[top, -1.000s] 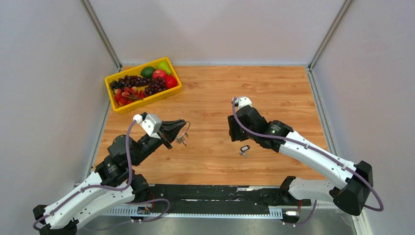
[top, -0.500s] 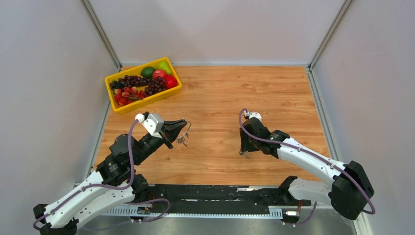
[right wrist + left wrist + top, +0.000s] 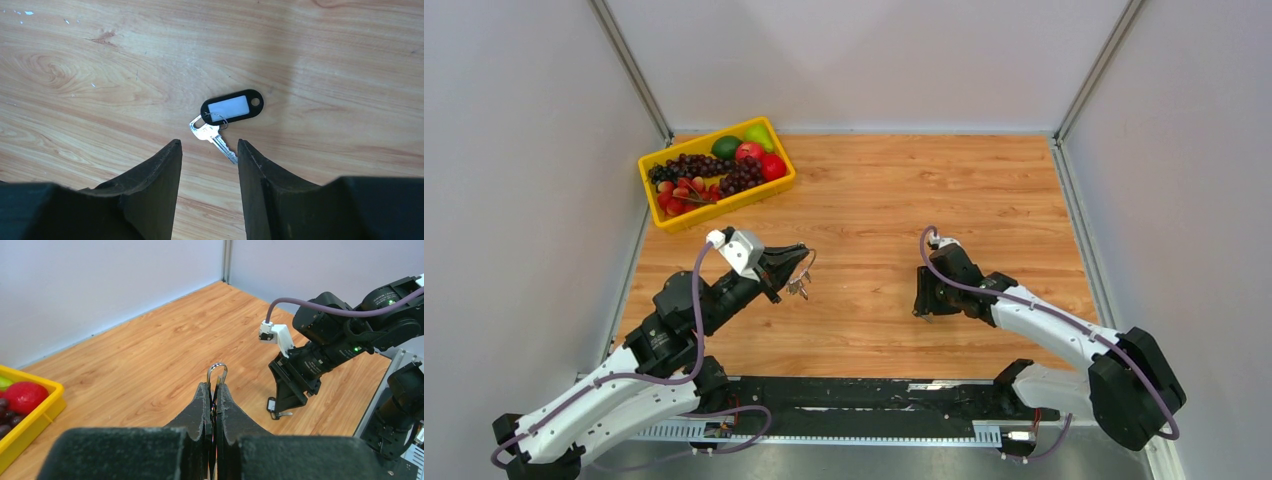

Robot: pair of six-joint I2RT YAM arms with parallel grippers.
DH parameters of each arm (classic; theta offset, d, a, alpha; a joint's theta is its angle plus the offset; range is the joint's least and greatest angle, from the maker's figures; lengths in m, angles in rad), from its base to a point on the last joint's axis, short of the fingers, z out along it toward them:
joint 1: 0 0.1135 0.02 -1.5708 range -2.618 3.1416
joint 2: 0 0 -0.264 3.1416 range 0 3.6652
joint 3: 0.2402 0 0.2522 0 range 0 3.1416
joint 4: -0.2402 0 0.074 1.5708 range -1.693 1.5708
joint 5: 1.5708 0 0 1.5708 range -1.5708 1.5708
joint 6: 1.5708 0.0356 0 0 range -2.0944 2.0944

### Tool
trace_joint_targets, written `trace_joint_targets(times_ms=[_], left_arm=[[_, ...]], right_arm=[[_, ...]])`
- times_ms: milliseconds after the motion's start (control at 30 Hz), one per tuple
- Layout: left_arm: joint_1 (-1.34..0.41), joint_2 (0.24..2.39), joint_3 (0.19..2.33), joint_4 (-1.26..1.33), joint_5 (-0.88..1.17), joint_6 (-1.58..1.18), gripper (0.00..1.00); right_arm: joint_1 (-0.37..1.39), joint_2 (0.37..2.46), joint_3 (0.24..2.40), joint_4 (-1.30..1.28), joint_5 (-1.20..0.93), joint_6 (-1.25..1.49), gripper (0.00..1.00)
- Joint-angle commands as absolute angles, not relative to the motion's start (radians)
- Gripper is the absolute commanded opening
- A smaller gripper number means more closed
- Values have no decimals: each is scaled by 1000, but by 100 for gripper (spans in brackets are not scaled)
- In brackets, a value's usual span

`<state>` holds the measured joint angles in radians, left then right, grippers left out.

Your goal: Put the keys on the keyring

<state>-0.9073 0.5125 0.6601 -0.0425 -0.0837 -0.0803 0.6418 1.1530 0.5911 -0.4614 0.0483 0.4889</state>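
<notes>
The right tool [image 3: 208, 149] hangs over the key [image 3: 214, 137] with its two fingers [image 3: 160, 175] spread apart and gripping nothing. In the right wrist view the key lies just beyond the fingertips, with its toothed blade pointing into the gap between them. Whether the fingertips touch the surface [image 3: 874, 190] cannot be told. The key lies flat on the surface, right of centre and towards the near side. It is small, flat and silver, and a thin wire loop joins it to an oblong black plastic tag [image 3: 231, 106]. The tag has rounded ends, a hole at one end and a plain white insert with no readable writing. The surface is wood-grain board, light orange-brown, with a few pale scuffs. Well apart to the left, the left tool [image 3: 212, 388] is raised and clenched on the keyring [image 3: 217, 365]. This is a thin silver wire ring whose curved end stands out beyond the black, rough-faced fingertips. A bunch of tiny keys [image 3: 797, 290] dangles under it. A yellow plastic tray [image 3: 724, 206] of fruit sits at the far left.
</notes>
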Motion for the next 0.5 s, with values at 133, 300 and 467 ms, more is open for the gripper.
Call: trace_joint_targets(times_ms=[133, 300, 467], left_arm=[[-905, 520, 680, -20, -78, -81, 0], [-904, 520, 680, -21, -77, -81, 0], [-905, 518, 680, -23, -77, -81, 0]], right_arm=[[614, 1164, 545, -354, -38, 514, 48], [606, 1191, 528, -319, -34, 532, 48], [600, 1209, 527, -302, -17, 543, 47]])
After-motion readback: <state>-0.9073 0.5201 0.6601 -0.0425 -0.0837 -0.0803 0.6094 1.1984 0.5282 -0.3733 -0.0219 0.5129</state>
